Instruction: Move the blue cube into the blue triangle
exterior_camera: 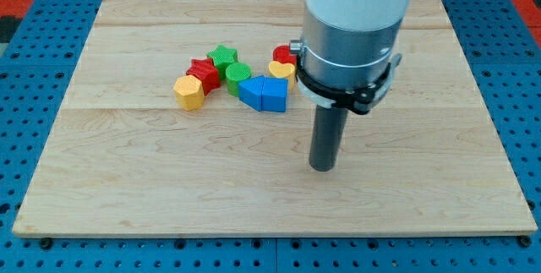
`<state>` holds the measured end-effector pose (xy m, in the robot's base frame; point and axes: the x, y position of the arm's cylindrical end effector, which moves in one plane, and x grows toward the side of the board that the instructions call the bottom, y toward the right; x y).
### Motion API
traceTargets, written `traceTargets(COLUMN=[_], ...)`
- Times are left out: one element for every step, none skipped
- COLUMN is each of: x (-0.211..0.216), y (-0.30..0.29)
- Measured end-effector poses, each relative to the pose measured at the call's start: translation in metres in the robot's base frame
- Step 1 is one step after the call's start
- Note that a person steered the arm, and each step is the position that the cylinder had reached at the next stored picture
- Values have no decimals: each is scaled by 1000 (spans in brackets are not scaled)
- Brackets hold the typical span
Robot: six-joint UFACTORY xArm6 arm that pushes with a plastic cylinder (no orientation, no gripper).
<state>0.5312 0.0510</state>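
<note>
Two blue blocks sit side by side and touching near the board's middle. The left blue block (pixel 251 93) looks like the triangle, and the right blue block (pixel 275 95) looks like the cube, though the shapes are hard to tell apart. My tip (pixel 322 168) rests on the board below and to the right of the blue pair, clearly apart from them. The wide arm housing (pixel 351 36) hides the board behind it.
Around the blue pair are a yellow hexagon-like block (pixel 189 92), a red star (pixel 203 72), a green star (pixel 223 55), a green round block (pixel 237 75), a yellow heart (pixel 281 71) and a red block (pixel 285 54). The wooden board's edge (pixel 270 235) runs along the view's bottom.
</note>
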Motion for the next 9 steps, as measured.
traceTargets(x=[-20,-32,-35,-56,-63,-63,-64,-71,-78], y=[-20,-16,0,0,0,0,-6,-22,-36])
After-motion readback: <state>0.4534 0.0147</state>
